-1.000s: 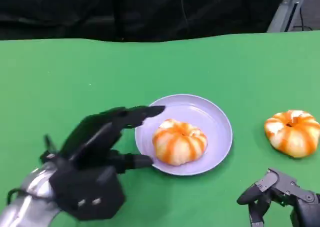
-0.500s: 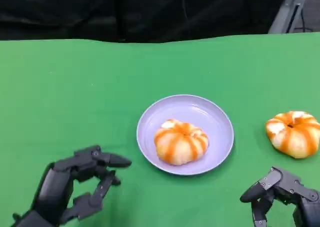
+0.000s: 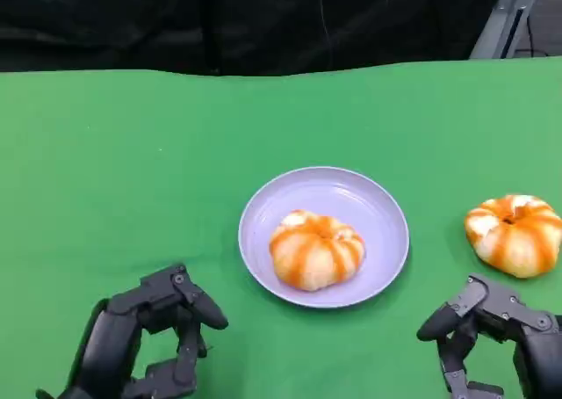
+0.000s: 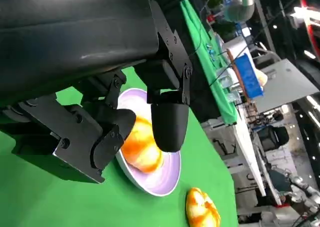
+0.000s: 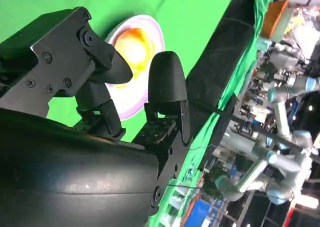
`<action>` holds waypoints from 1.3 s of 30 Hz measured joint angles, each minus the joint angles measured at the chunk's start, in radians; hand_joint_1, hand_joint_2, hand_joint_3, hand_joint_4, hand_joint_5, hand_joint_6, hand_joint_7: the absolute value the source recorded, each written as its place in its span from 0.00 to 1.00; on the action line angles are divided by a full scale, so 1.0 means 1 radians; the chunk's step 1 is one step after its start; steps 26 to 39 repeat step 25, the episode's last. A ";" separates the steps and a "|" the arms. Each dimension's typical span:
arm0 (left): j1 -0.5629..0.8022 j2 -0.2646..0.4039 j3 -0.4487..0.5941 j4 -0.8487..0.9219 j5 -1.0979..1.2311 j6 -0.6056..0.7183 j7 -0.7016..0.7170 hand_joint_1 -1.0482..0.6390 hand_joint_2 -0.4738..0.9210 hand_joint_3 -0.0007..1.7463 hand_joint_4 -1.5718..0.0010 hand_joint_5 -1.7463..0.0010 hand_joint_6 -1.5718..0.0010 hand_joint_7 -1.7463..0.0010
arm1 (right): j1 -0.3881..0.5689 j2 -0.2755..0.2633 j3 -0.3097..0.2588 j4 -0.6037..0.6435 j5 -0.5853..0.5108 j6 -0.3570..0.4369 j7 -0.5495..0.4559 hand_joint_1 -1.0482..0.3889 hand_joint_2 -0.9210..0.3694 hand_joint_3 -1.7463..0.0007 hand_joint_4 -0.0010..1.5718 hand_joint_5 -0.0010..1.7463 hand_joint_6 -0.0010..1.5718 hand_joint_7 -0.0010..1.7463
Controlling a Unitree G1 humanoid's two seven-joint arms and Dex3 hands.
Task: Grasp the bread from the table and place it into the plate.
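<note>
Where the green table (image 3: 132,170) meets the lower edge of the head view, two black hands hover, apart from everything on it: the left hand (image 3: 145,342) at the near left, fingers loosely curled and separated, holding nothing; the right hand (image 3: 492,337) at the near right, fingers likewise apart and empty. Next out, near the table's middle, a pale lilac plate (image 3: 382,207), round with a shallow raised rim, holding one bread (image 3: 315,249): a round, pumpkin-shaped bun, ribbed in orange and cream lobes with a dimpled centre, glossy on top. To the plate's right, well clear of its rim, a second bread (image 3: 515,233) of the same kind lies directly on the green cloth, just beyond the right hand. Farther back, the cloth ends at a straight edge against a black backdrop (image 3: 263,17), with a grey metal frame (image 3: 505,17) at the far right corner. The left wrist view adds what the head view lacks: a lit workshop beyond the table's end, with cables, a blue box (image 4: 248,76) and other benches. The right wrist view shows further robot arms (image 5: 280,94) standing in that room.
</note>
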 measured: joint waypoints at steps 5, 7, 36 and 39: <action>0.005 -0.001 0.002 0.000 -0.016 0.007 -0.003 0.68 0.64 0.76 0.51 0.02 0.53 0.16 | -0.008 -0.004 0.001 0.000 0.006 0.001 0.012 0.79 0.41 0.28 0.53 0.95 0.50 0.72; 0.007 -0.001 0.004 -0.002 -0.018 0.008 -0.004 0.66 0.65 0.75 0.50 0.02 0.52 0.16 | -0.008 -0.003 0.003 0.002 0.005 0.001 0.013 0.80 0.41 0.27 0.52 0.97 0.50 0.73; 0.026 0.000 0.032 -0.009 -0.041 -0.007 -0.032 0.62 0.68 0.69 0.49 0.02 0.52 0.17 | 0.007 -0.005 0.026 0.052 0.004 -0.044 -0.005 0.77 0.43 0.27 0.51 0.96 0.49 0.74; 0.026 0.000 0.032 -0.009 -0.041 -0.007 -0.032 0.62 0.68 0.69 0.49 0.02 0.52 0.17 | 0.007 -0.005 0.026 0.052 0.004 -0.044 -0.005 0.77 0.43 0.27 0.51 0.96 0.49 0.74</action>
